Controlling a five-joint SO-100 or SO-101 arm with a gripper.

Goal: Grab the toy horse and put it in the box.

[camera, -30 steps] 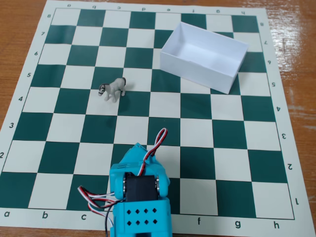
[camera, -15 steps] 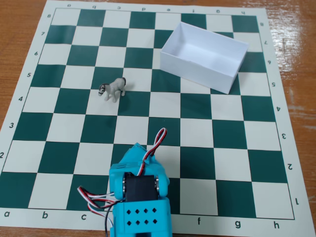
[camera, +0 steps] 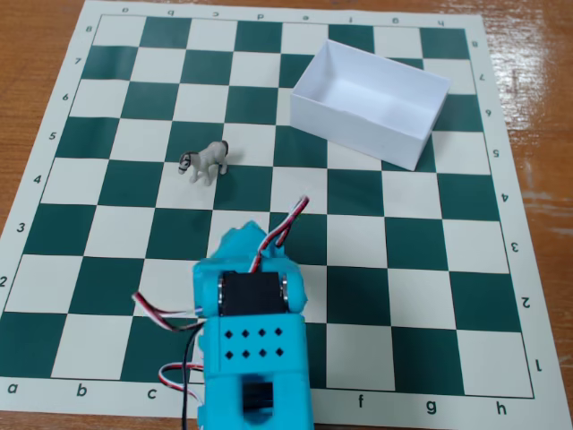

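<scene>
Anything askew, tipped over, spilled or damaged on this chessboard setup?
Nothing looks damaged or spilled. The toy horse stands upright on the chessboard mat. The white box sits open and empty, though turned at an angle to the squares. The arm's gripper is hidden under its own body.

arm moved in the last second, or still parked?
Yes. The turquoise arm has advanced up the chessboard toward the toy horse, which sits unmoved; its jaws aren't visible.
</scene>
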